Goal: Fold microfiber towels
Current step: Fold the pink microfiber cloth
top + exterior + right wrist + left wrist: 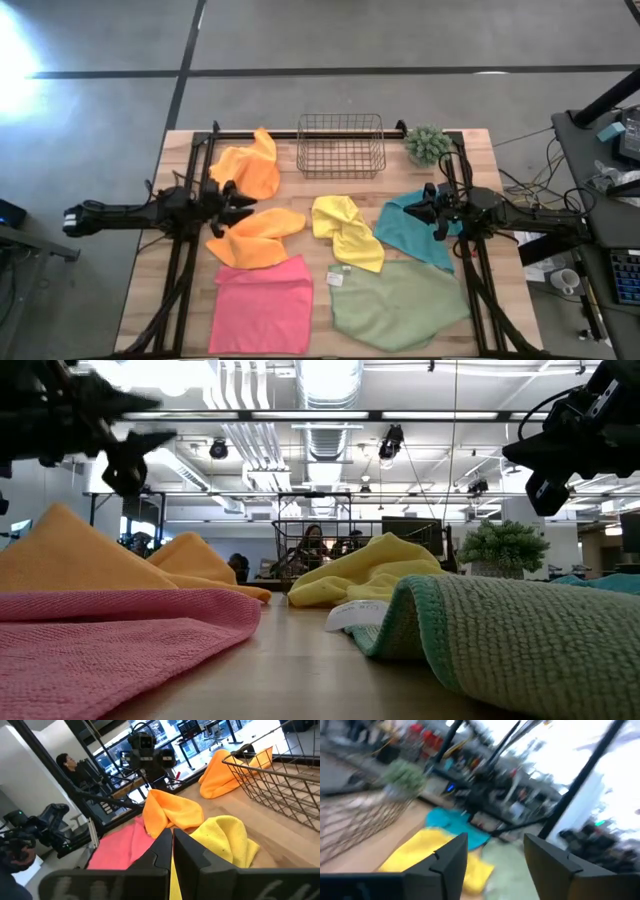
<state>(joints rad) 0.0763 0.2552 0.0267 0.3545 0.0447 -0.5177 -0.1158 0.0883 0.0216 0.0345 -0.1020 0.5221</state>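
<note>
Six towels lie loose on the wooden table. One orange towel [250, 170] is at the far left and another orange towel [255, 238] lies crumpled nearer. There are also a yellow towel [347, 232], a teal towel [420, 232], a flat pink towel [262, 305] and a larger light green towel [400, 305] with a white tag. My left gripper [495, 865] hangs open above the gap between the two orange towels [235, 205], with nothing between its fingers. My right gripper [172, 852] is shut and empty, held above the teal towel's far edge [422, 205].
A wire basket [340, 145] stands at the table's far edge, with a small green plant [428, 145] to its right. Black frame rails [185, 270] run along both table sides. A person [67, 762] sits beyond the table's left side.
</note>
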